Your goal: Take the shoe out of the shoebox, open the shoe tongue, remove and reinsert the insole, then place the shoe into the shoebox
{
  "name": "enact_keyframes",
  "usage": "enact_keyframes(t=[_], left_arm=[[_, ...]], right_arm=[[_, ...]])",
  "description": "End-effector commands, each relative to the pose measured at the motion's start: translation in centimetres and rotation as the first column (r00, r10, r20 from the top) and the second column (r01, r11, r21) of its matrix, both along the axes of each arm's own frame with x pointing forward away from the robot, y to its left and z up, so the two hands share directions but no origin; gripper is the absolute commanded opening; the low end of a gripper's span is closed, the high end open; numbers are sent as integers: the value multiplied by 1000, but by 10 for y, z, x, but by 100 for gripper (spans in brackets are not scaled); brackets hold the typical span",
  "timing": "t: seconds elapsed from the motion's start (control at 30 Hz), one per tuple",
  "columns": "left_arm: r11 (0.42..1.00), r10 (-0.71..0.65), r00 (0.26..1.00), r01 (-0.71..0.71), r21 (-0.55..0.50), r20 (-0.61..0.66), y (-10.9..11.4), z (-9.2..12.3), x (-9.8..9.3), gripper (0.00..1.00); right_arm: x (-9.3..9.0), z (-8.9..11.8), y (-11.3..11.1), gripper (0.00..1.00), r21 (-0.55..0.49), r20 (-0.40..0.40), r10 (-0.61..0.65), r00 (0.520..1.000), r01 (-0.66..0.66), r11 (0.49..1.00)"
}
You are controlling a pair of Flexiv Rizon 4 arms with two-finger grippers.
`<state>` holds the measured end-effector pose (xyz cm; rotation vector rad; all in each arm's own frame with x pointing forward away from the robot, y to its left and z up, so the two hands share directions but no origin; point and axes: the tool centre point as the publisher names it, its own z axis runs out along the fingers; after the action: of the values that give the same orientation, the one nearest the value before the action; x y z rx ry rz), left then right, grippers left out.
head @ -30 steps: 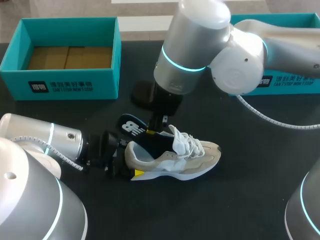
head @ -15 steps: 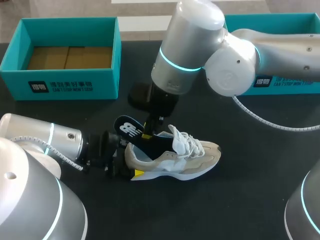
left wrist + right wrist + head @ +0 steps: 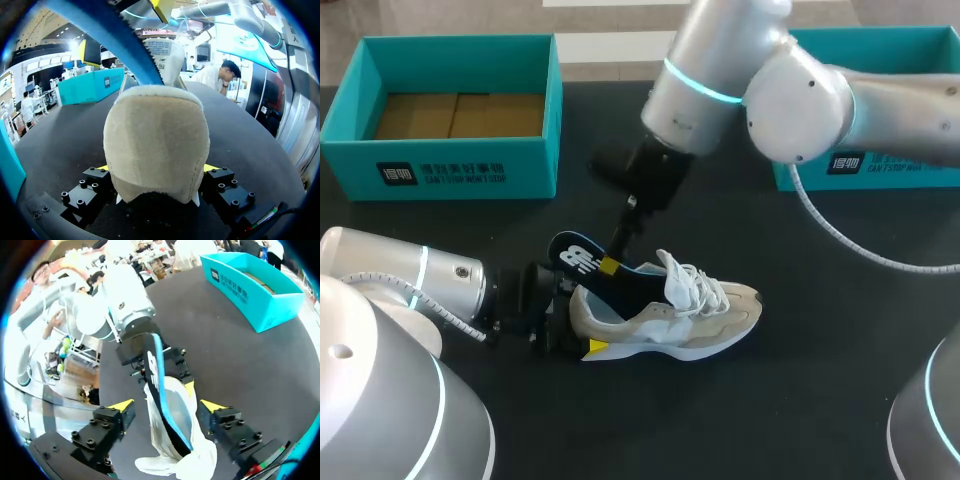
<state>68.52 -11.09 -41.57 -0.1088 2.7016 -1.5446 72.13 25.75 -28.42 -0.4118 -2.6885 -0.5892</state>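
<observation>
On the black counter (image 3: 800,400), near an open teal shoebox (image 3: 470,170), the left hand (image 3: 156,169) pinches the heel of the beige shoe (image 3: 690,315), which rests on its sole, toe to the right. A dark insole (image 3: 595,265) juts up from the shoe's opening, between the spread fingers of the right hand (image 3: 166,405).

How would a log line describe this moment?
left hand: grips shoe | right hand: open around insole | insole: sticking out of shoe
</observation>
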Motion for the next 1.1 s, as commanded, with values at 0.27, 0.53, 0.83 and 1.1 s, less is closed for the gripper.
enact_keyframes(t=[0.27, 0.53, 0.83, 1.1], left_arm=[[1000, -1, 1000, 1, 4, 0, -2, -4, -1, 0], [1000, -1, 1000, 1, 4, 0, -2, -4, -1, 0], [1000, -1, 1000, 1, 4, 0, -2, -4, -1, 0], [1000, -1, 1000, 1, 4, 0, -2, -4, -1, 0]], right_arm=[[0, -4, -4, 100, 19, -8, 2, 1000, -2, 1000], [-6, 3, 0, 100, 391, -119, -27, 993, 72, 917], [-9, -3, 9, 100, 425, -164, 18, 986, 54, 904], [-13, -17, 18, 100, 420, -198, 51, 979, 37, 907]])
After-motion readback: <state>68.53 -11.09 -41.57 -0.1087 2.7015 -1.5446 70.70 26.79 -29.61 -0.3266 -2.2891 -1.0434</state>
